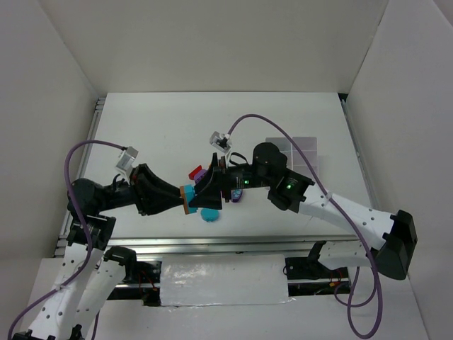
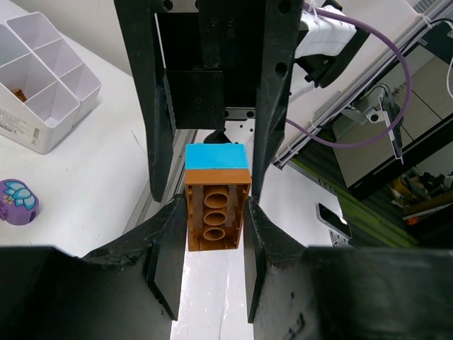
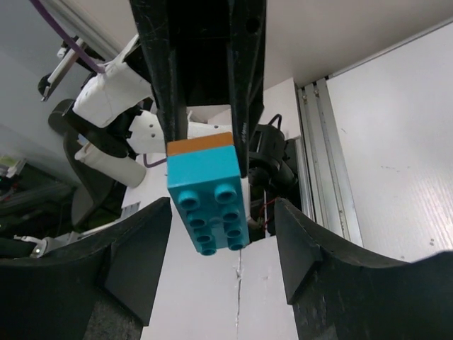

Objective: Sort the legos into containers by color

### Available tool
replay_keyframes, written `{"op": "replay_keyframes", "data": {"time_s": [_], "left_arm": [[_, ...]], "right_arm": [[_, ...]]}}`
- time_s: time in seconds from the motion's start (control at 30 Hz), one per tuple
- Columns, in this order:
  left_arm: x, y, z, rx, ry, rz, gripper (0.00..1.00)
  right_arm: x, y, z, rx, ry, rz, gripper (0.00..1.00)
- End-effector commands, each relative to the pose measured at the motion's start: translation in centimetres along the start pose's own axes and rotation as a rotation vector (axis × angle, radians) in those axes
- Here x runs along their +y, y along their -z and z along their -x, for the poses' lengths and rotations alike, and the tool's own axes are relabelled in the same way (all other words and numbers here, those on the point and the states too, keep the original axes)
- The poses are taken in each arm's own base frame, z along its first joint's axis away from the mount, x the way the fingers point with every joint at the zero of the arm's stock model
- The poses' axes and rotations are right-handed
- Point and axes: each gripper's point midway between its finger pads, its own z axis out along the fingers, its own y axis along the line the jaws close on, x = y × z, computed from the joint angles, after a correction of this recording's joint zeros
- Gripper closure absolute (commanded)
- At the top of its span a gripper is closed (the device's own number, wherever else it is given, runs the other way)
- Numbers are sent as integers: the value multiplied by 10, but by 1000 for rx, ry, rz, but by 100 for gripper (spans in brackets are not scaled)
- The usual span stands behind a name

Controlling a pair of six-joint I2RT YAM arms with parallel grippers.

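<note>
My left gripper (image 2: 214, 221) is shut on an orange studded brick (image 2: 216, 202), held above the table. A teal brick (image 2: 216, 156) is stuck on the orange brick's far end. My right gripper (image 3: 223, 212) faces it, jaws wide open on either side of the teal brick (image 3: 209, 202) without touching. In the top view the two grippers meet at mid-table, left gripper (image 1: 188, 199) and right gripper (image 1: 206, 189). The white six-compartment tray (image 1: 301, 150) stands at the right; it also shows in the left wrist view (image 2: 42, 106).
A teal oval brick (image 1: 210, 214) lies on the table just below the grippers. A red brick (image 1: 192, 171) and a purple one (image 1: 201, 173) lie just behind them. A purple oval piece (image 2: 15, 202) lies near the tray.
</note>
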Motion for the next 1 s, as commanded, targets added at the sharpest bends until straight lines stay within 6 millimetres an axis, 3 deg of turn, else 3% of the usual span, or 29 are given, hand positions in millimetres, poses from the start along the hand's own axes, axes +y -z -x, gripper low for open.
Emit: {"op": "replay_keyframes", "data": {"time_s": [0.0, 0.07, 0.1, 0.13, 0.17, 0.27, 0.33, 0.37, 0.4, 0.5, 0.7, 0.87, 0.97], "left_arm": [[-7, 0, 4, -3, -62, -17, 100], [-7, 0, 4, -2, -54, -14, 100], [-7, 0, 4, -2, -54, -16, 100], [-7, 0, 5, -5, -56, -17, 100], [-6, 0, 5, -6, -56, -16, 100], [-5, -1, 5, -7, -52, -11, 100], [-2, -1, 5, -4, -36, 7, 100], [-1, -1, 6, -4, -47, 14, 95], [0, -1, 6, -4, -44, 22, 78], [1, -1, 5, -7, -42, 24, 44], [5, 0, 8, -25, -34, 53, 50], [10, -1, 7, -20, -21, 71, 75], [13, -1, 6, -21, -18, 81, 77]], "right_arm": [[30, -5, 30, -66, 76, 102, 33], [29, -7, 28, -57, 67, 105, 38], [30, -8, 28, -57, 70, 111, 48], [30, -9, 27, -54, 67, 113, 71], [27, -10, 28, -59, 65, 103, 82], [24, -9, 26, -55, 64, 88, 100], [23, -9, 24, -48, 65, 82, 100], [24, -8, 23, -47, 68, 84, 100], [25, -7, 24, -52, 69, 82, 100], [25, -6, 25, -60, 67, 83, 100], [19, -11, 20, -46, 63, 49, 100], [12, -14, 17, -47, 57, -2, 100], [6, -15, 19, -61, 46, -37, 100]]}}
